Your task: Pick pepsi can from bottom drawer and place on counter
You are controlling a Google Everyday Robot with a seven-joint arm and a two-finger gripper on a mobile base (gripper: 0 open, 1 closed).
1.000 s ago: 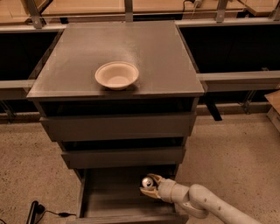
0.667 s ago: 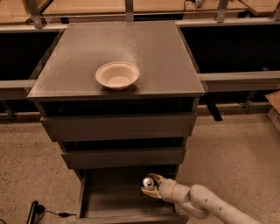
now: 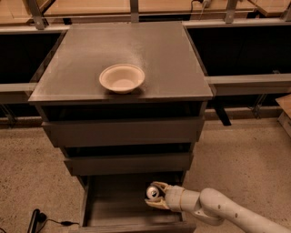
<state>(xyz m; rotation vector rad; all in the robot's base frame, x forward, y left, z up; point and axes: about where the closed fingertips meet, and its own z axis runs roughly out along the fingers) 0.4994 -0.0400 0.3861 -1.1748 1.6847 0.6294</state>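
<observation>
The pepsi can point(image 3: 152, 191) shows its silver top inside the open bottom drawer point(image 3: 113, 207), at the drawer's right side. My gripper point(image 3: 154, 195) reaches in from the lower right, and its cream fingers point(image 3: 157, 204) sit around the can. The can's dark body is mostly hidden by the fingers. The counter point(image 3: 136, 50) is the flat dark grey top of the cabinet, well above the gripper.
A cream round bowl point(image 3: 122, 78) sits on the counter near its front middle. Two wider closed drawers point(image 3: 122, 132) overhang the open drawer. Light wooden tables with metal legs point(image 3: 136, 7) stand behind. A black cable point(image 3: 38, 218) lies on the floor at lower left.
</observation>
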